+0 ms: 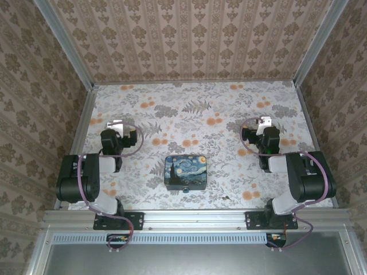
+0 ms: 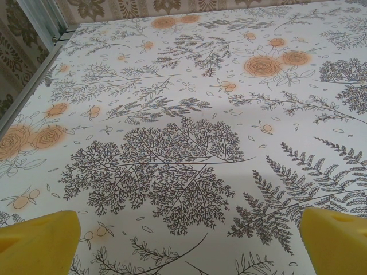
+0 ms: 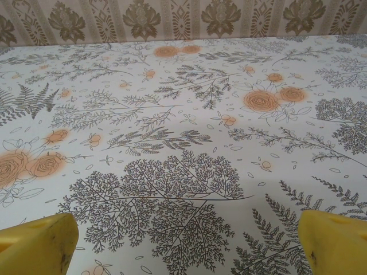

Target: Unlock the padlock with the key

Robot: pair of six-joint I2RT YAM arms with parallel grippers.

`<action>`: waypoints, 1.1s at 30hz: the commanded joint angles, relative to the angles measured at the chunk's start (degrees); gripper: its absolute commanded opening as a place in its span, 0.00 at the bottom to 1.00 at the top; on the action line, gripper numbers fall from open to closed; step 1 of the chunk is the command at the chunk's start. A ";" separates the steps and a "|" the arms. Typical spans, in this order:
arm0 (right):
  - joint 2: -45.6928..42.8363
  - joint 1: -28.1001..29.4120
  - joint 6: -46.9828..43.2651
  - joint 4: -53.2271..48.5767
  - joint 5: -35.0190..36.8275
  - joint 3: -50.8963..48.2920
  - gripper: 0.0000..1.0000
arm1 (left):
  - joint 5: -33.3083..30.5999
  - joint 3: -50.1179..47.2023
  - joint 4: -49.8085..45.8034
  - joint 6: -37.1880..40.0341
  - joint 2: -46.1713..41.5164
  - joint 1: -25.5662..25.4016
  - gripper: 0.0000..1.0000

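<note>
Padlock: a tiny dark body with a pale round spot, the padlock (image 1: 185, 188) sits against the middle of the near edge of the painted box (image 1: 185, 171); too small to tell whether it hangs from the box or merely touches it.
Painted box: a closed rectangular box with a blue-and-yellow night-sky print, lying flat on the table (image 1: 229, 109); what is inside is hidden.
Left gripper: the left gripper (image 1: 117, 126) is to the left of the box and a little beyond it, well apart from box and padlock.
Left jaws: spread wide, the yellow fingers (image 2: 40, 240) sitting at the two lower corners of the left wrist view, with bare floral tabletop between them; they hold and touch nothing.
Right gripper: the right gripper (image 1: 264, 122) is to the right of the box and a little beyond it, also well apart from it.
Right jaws: spread wide too, yellow fingers (image 3: 335, 240) far apart over the printed surface, gripping nothing.
Walls: patterned brown wallpaper panels (image 1: 195, 34) stand beyond the box and on both sides of it.
</note>
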 commanded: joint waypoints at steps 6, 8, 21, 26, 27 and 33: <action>-6.99 -0.18 1.77 -7.67 2.88 1.68 1.00 | 2.20 2.86 -6.53 1.15 -5.92 0.22 0.88; -13.04 -0.17 3.53 -19.38 4.65 5.28 1.00 | -1.62 5.36 -14.37 -0.30 -10.09 0.07 0.89; -30.68 3.17 23.68 -49.35 -22.57 6.57 1.00 | 8.34 21.25 -59.13 -27.85 -22.34 -8.44 0.86; -36.85 12.29 26.30 -60.61 -22.64 5.09 0.97 | 8.64 16.94 -62.86 -32.12 -24.75 -21.71 0.86; -37.96 13.61 27.86 -61.56 -22.27 4.53 0.96 | 9.12 15.60 -62.14 -33.54 -25.09 -23.90 0.86; -42.61 20.47 37.79 -60.45 -24.20 -0.79 0.87 | 5.89 10.30 -63.10 -38.32 -29.69 -35.04 0.87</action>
